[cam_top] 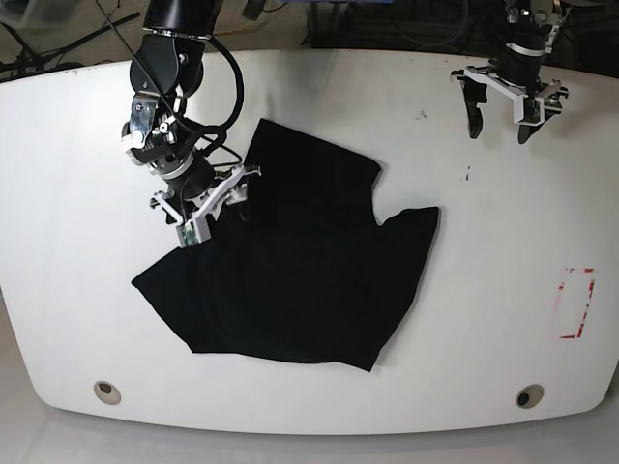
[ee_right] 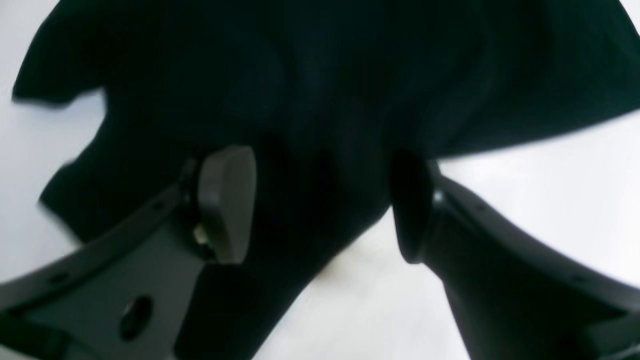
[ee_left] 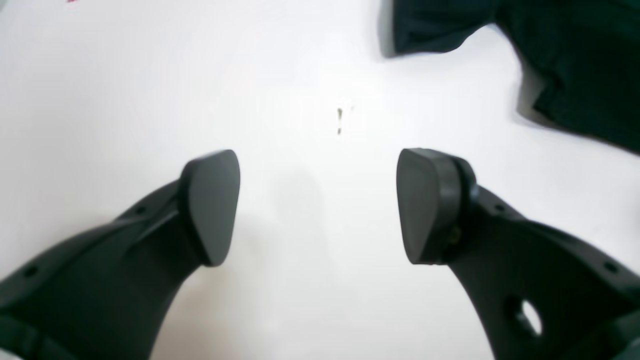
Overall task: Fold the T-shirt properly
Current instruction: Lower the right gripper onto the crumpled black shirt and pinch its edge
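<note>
The black T-shirt (cam_top: 290, 271) lies crumpled on the white table (cam_top: 77, 242), one sleeve pointing right; its print is hidden. My right gripper (cam_top: 215, 205) is open at the shirt's upper left edge. In the right wrist view the gripper (ee_right: 325, 205) is well above the cloth (ee_right: 325, 75), with black fabric between its spread fingers (ee_right: 227, 200). My left gripper (cam_top: 498, 124) is open and empty over bare table at the far right, apart from the shirt. In the left wrist view (ee_left: 317, 205) a shirt part (ee_left: 575, 60) shows at the top right.
A red rectangle outline (cam_top: 577, 303) is marked near the table's right edge. A small dark mark (cam_top: 468, 175) sits below the left gripper. Two round holes (cam_top: 106, 391) (cam_top: 528, 396) lie near the front edge. Cables run along the back.
</note>
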`<control>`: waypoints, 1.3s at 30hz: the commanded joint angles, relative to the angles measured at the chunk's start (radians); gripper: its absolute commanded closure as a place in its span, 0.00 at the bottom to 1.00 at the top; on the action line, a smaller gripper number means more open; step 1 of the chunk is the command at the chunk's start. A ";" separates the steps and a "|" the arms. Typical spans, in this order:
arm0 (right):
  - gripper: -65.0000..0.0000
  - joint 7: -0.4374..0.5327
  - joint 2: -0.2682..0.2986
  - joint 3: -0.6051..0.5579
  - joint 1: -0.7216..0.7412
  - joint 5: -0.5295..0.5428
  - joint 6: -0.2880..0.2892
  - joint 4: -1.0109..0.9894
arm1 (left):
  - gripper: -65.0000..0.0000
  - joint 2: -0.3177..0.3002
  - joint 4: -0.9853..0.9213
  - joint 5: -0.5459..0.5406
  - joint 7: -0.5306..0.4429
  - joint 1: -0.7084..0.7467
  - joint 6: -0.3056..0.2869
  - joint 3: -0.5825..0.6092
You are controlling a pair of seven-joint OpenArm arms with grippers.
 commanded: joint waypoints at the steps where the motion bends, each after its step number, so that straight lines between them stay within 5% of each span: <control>1: 0.38 0.019 0.002 0.019 0.047 0.010 0.005 -0.034 | 0.29 -0.004 0.017 -0.002 -0.022 -0.001 0.002 -0.006; 9: 0.38 0.019 -0.002 0.093 0.116 0.016 0.005 -0.219 | 0.29 -0.001 0.017 -0.002 -0.022 -0.004 0.002 -0.011; 16: 0.38 0.019 -0.001 0.094 0.116 0.167 -0.003 -0.343 | 0.29 -0.001 0.017 -0.002 -0.022 -0.007 0.002 -0.011; 23: 0.39 0.025 -0.007 0.090 0.119 0.182 -0.003 -0.389 | 0.29 -0.001 0.017 0.000 -0.022 -0.009 0.002 -0.006; 26: 0.51 0.025 -0.007 0.090 0.119 0.184 -0.003 -0.389 | 0.29 -0.001 0.015 0.000 -0.021 -0.011 0.002 -0.006; 32: 0.97 0.025 -0.005 0.088 0.132 0.182 -0.003 -0.386 | 0.29 -0.001 0.015 0.000 -0.021 -0.018 0.002 -0.005; 39: 1.00 -0.029 -0.001 0.088 0.092 0.180 -0.006 -0.217 | 0.29 -0.001 0.008 0.000 0.019 -0.044 0.002 -0.005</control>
